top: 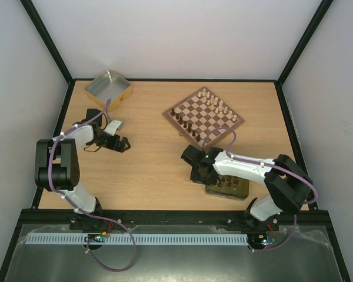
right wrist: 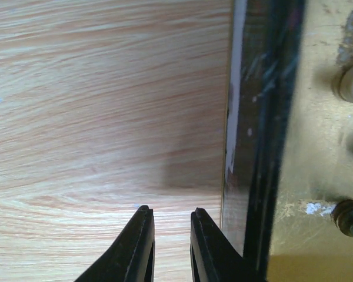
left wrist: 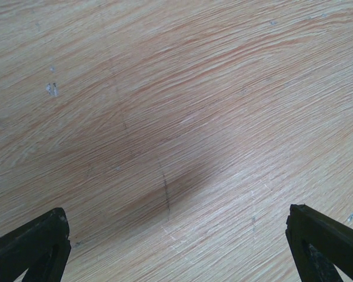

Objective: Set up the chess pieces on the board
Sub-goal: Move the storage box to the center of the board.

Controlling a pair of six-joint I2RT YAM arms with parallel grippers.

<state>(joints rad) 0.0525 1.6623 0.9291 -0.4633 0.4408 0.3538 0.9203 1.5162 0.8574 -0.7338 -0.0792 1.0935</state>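
Your left claw (left wrist: 176,220) spread wide, empty, over bare tabletop (left wrist: 165,88). Your right claw (right wrist: 172,212) pinched to slit just beside gold tin (right wrist: 317,147); grasp cannot tell. Chess pieces (top: 215,103) line two edges of board (top: 201,119), far right; more lie in tin.

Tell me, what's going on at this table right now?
Two robot arms are setting up a chess board. Cream and dark chess pieces already stand along two of its edges. The right gripper, jaws nearly closed, hovers beside a gold tin holding more pieces. The left gripper hangs wide open over bare table, holding nothing.
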